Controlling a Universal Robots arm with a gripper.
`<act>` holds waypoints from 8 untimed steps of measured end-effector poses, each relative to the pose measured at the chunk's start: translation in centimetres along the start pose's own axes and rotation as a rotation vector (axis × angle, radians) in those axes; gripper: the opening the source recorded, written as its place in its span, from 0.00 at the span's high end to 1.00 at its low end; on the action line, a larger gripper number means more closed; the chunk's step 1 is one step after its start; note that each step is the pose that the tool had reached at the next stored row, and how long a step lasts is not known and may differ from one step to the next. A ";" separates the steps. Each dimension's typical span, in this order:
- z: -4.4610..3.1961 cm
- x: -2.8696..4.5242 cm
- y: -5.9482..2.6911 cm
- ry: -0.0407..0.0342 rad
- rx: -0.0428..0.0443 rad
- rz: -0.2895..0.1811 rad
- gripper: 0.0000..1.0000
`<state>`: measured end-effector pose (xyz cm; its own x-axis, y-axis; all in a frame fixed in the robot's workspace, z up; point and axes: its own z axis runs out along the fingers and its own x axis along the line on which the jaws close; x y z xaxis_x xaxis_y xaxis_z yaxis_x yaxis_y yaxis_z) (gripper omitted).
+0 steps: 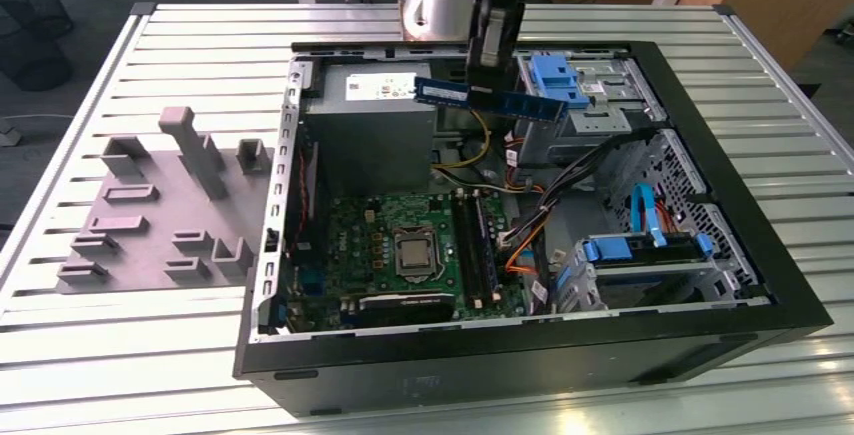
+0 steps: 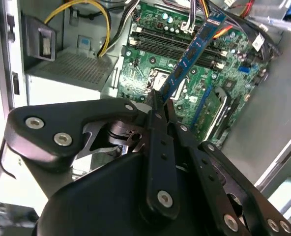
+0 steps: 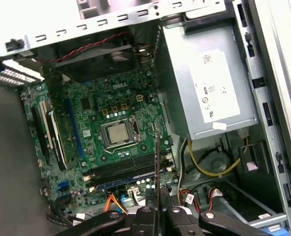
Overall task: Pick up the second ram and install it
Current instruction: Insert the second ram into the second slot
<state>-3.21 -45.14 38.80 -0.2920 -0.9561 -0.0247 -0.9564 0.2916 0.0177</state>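
Slatted metal worktop [image 1: 200, 45] is carrying the open computer case [image 1: 747, 285]. We are gripping the second ram [image 1: 501, 98] in our closed hand [image 1: 489, 55], hovering above the motherboard [image 1: 427, 245]; any tilt risks missing the memory slots [image 1: 478, 245].

Slatted metal table [image 1: 200, 45], pale grey, ribs running across the exterior view, filling most of the frame. Open black computer case [image 1: 747, 285] lies on its side directly on it, centre to right. Grey fixture plate [image 1: 147, 220] with upright blocks sits flat on the slats at mid-left, just beside the case's left wall.
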 end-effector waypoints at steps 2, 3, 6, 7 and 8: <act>0.04 0.00 0.00 -0.0006 0.0009 0.036 0.86; 0.07 0.00 0.00 -0.0010 0.0013 0.055 0.86; 0.14 0.00 0.00 -0.0020 0.0027 0.110 0.86; 0.17 0.00 0.00 -0.0022 0.0032 0.128 0.86; 0.19 0.00 0.00 -0.0026 0.0036 0.146 0.86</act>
<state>-3.21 -45.14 38.60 -0.4281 -0.9034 -0.0247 -0.9037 0.4278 0.0178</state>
